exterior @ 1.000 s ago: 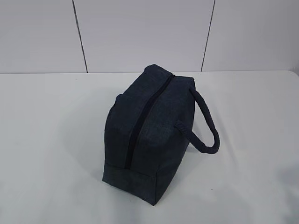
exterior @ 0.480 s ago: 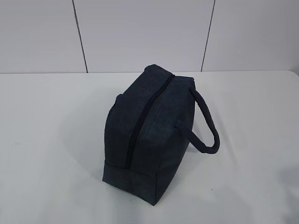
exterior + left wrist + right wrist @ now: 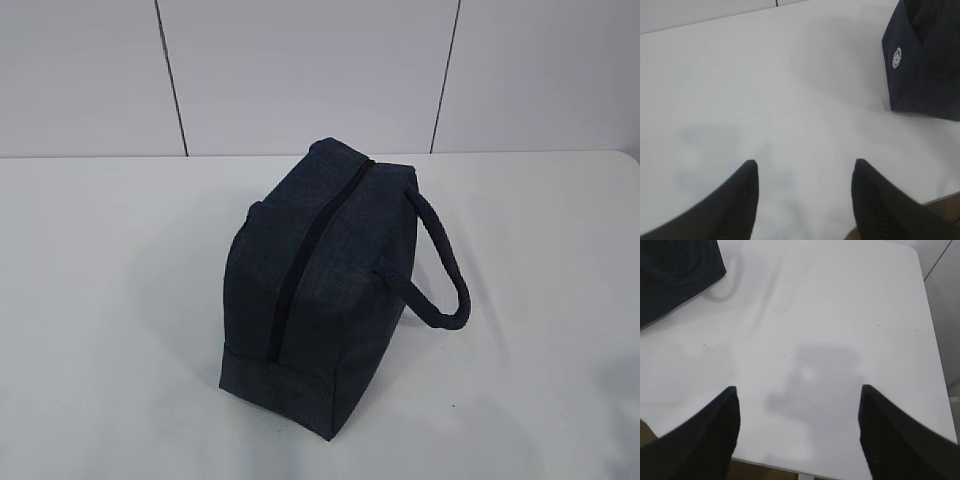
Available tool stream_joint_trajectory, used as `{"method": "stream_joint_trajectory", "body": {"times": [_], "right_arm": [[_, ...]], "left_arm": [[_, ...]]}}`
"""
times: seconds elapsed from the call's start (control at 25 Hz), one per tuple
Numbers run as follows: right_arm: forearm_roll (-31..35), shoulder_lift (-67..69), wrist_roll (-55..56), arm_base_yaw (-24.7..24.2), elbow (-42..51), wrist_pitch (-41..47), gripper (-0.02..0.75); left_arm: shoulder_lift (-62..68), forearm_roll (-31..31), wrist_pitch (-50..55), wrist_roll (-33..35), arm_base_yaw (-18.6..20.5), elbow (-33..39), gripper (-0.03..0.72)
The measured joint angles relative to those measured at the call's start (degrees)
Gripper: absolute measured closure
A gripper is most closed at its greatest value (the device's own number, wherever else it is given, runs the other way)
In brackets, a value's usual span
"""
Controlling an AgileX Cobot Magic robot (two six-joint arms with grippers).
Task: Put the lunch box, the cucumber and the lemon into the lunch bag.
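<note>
The dark navy lunch bag [image 3: 320, 290] stands in the middle of the white table [image 3: 110, 300], its zipper line running along the top and one looped strap handle [image 3: 440, 265] hanging to its right. A corner of the lunch bag [image 3: 927, 60] with a small white emblem shows at the upper right of the left wrist view, and an edge of the lunch bag [image 3: 675, 275] at the upper left of the right wrist view. My left gripper [image 3: 805, 167] and my right gripper [image 3: 798, 392] both stand open over bare table, holding nothing. Lunch box, cucumber and lemon are out of view.
The table's [image 3: 920, 340] right edge and near edge show in the right wrist view, with floor beyond. A pale panelled wall [image 3: 300, 70] rises behind the table. Neither arm shows in the exterior view.
</note>
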Motion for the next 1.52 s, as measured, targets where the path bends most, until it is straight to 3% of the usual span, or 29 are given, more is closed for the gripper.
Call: {"method": "stream_joint_trajectory", "body": {"times": [1.52], "right_arm": [[0.00,0.00,0.00,0.00,0.00,0.00,0.178]], "left_arm": [[0.00,0.00,0.00,0.00,0.00,0.00,0.256]]}}
